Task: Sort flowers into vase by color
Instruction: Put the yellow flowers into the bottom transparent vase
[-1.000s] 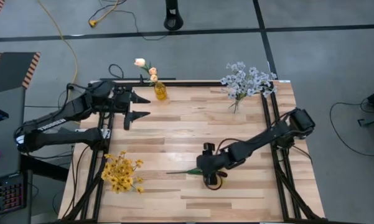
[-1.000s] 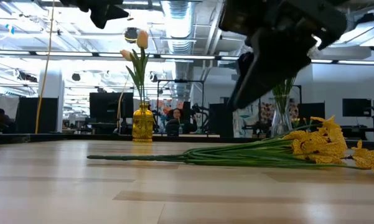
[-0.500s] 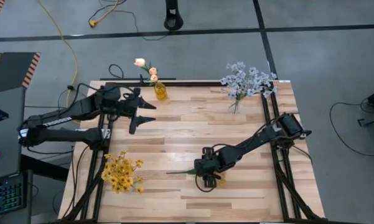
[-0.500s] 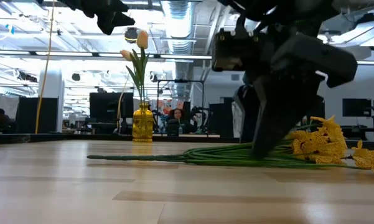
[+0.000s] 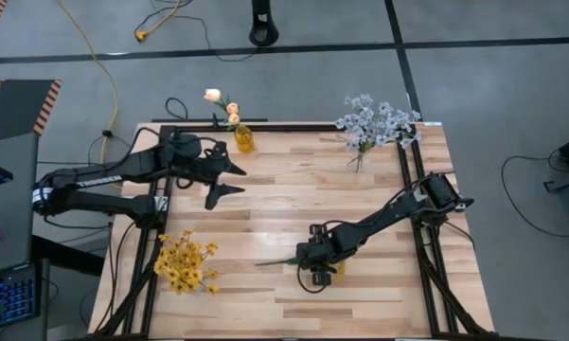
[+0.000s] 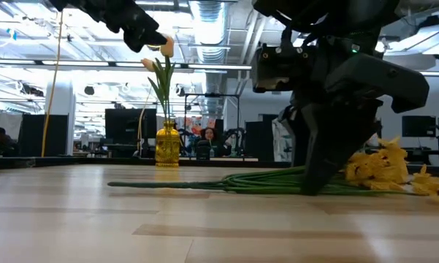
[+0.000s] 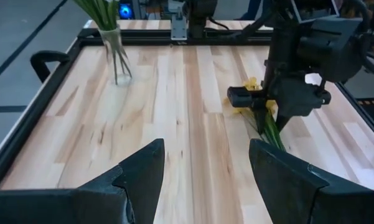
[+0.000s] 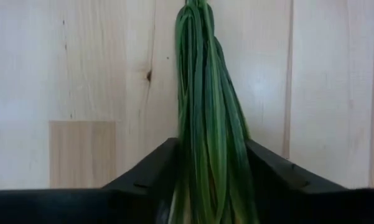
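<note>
On the pale wood table [image 5: 265,204], right jaws grip the yellow sprig [image 8: 208,124]; left jaws gape; monitors behind.

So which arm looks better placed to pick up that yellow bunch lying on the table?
The right. Its hand is down on the table with the bunch's green stems between its fingers. The left hand hangs open over the far side, near the yellow vase.

No legible text, labels, brand names, numbers or signs appear in any view except the white lettering on the left arm [image 5: 99,177], which reads TROSSEN
</note>
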Robot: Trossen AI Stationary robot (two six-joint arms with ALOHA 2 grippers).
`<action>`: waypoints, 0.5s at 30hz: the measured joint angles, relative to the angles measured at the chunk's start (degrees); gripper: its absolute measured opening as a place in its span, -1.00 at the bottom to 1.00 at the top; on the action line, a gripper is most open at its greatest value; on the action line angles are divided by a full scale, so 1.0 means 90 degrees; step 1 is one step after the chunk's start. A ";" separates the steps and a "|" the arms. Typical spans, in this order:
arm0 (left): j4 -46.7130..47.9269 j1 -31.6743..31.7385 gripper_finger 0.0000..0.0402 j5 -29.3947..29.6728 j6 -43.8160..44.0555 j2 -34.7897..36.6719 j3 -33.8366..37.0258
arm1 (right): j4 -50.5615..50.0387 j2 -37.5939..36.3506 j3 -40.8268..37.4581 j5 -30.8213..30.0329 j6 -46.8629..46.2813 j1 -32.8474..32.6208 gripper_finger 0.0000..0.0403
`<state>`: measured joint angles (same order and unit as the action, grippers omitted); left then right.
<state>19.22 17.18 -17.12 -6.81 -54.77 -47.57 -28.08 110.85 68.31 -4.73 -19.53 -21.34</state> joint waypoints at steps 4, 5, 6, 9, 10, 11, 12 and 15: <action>-0.0107 -0.0110 0.10 -0.0001 -0.0002 -0.0074 0.0000 | -0.0017 0.0000 0.0000 0.0005 0.0082 0.0000 -0.30; -0.0097 -0.0133 0.10 -0.0002 0.0000 -0.0074 0.0000 | -0.0015 0.0000 0.0000 0.0008 0.0169 0.0000 -0.37; -0.0107 -0.0163 0.10 -0.0005 0.0000 -0.0074 0.0000 | -0.0016 0.0000 0.0000 0.0010 0.0267 0.0000 -0.45; -0.0103 -0.0220 0.10 -0.0005 0.0096 -0.0074 0.0000 | -0.0049 0.0005 0.0038 0.0017 0.0495 0.0015 -0.67; -0.0101 -0.0243 0.10 -0.0007 0.0163 -0.0074 0.0000 | -0.0061 0.0010 0.0065 0.0017 0.0541 0.0017 -0.73; -0.0103 -0.0259 0.10 -0.0007 0.0223 -0.0072 0.0000 | -0.0070 0.0012 0.0100 0.0017 0.0627 0.0038 -0.78; -0.0101 -0.0278 0.10 -0.0007 0.0295 -0.0072 0.0000 | -0.0082 0.0019 0.0150 0.0017 0.0711 0.0058 -0.83; -0.0097 -0.0330 0.10 -0.0054 0.0567 -0.0072 0.0000 | -0.0158 0.0036 0.0325 -0.0084 0.1036 0.0110 -0.84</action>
<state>18.35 14.21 -17.61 -1.71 -55.42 -47.57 -29.49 111.17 71.24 -5.49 -10.21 -20.35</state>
